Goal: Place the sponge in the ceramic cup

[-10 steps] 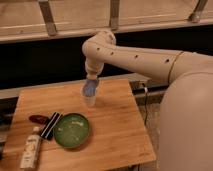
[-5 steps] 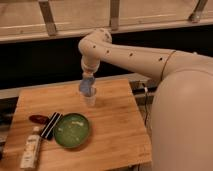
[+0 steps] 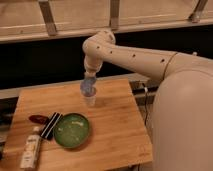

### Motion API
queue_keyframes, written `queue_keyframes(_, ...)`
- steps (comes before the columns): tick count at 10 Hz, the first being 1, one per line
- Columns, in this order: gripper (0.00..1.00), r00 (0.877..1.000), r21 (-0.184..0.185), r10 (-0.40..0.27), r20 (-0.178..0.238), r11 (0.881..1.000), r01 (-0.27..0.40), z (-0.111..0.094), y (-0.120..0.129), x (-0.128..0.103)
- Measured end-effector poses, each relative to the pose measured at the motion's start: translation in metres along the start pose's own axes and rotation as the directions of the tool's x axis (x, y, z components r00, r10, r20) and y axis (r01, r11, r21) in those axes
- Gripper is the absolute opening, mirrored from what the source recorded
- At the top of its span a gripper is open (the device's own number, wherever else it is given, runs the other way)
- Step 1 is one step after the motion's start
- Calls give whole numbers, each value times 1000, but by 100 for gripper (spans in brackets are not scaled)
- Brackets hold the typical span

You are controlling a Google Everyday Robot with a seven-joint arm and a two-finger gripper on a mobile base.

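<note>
**mike_t:** so where's the sponge at right now?

**robo_dan:** up in the air, pinched in the gripper, which is clamped on its top end. Both are past the green bowl, off its far right side. The sponge hangs more or less upright with its bottom edge right at the rim of the ceramic cup. Can't tell if it dips inside at all

**mike_t:** and the cup itself?

**robo_dan:** standing upright on the wooden table, just beyond the bowl's far right edge, near it but not touching. The arm comes in from the right of the bowl, high above it, then bends straight down over the cup

**mike_t:** anything else lying around?

**robo_dan:** yeah, all left of the bowl: a flat black thing just beside its rim, a red thing a bit further left, and a white bottle lying on its side off toward the bowl's near left
</note>
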Motion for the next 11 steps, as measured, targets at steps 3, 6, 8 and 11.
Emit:
queue_keyframes(3,4,1000,8,16,10,1000,-16,1,-5,19)
queue_keyframes(6,15,1000,6,9,16,1000,-9,2,-5,19)
queue_keyframes(8,35,1000,6,8,17,1000,-8,2,-5,18)
queue_keyframes(11,67,1000,5,9,18,1000,-9,2,-4,19)
